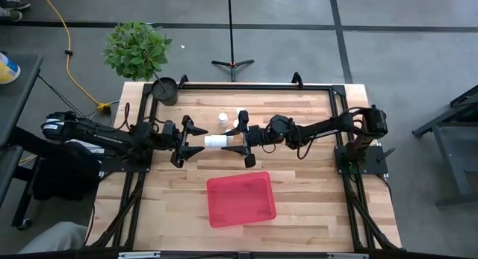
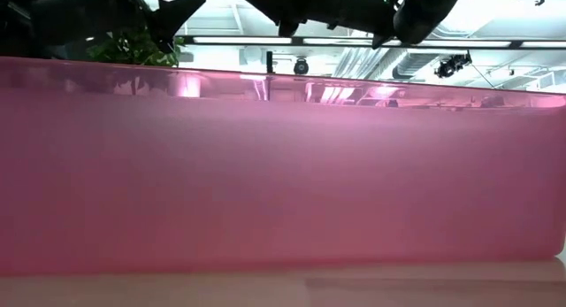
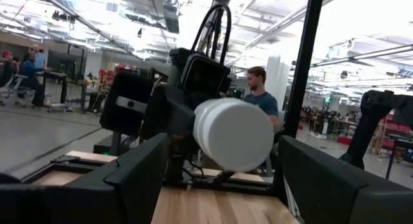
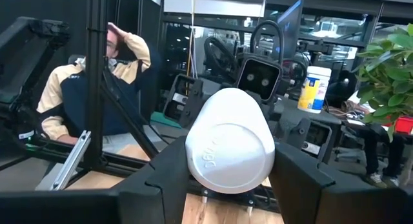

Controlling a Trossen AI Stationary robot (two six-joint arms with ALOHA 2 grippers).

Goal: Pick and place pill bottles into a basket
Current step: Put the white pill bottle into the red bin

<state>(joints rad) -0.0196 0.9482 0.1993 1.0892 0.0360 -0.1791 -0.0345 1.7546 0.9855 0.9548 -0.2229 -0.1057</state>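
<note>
A white pill bottle (image 1: 219, 141) lies level in the air over the table's middle, and my right gripper (image 1: 237, 142) is shut on it. Its embossed bottom (image 4: 229, 156) faces the right wrist camera. Its white cap (image 3: 235, 133) points at my left gripper (image 1: 193, 140), which is open; the left fingers (image 3: 139, 175) stand on either side of the cap end without touching it. More white-capped bottles (image 1: 222, 117) (image 1: 240, 119) stand upright on the table behind. The red basket (image 1: 240, 199) sits near the front edge. My right gripper pinches the bottle's body at its bottom end (image 4: 192, 161) between its two fingers, one on each side. The fingers come level from the table's right and lie along the bottle. The bottle is lifted clear of the table and lies level, cap toward the left gripper.
A black pot (image 1: 165, 89) with a green plant stands at the table's far left corner. A black frame (image 1: 328, 86) runs round the tabletop. The basket's red wall (image 2: 283, 165) fills the low view. People sit in the room beyond the table.
</note>
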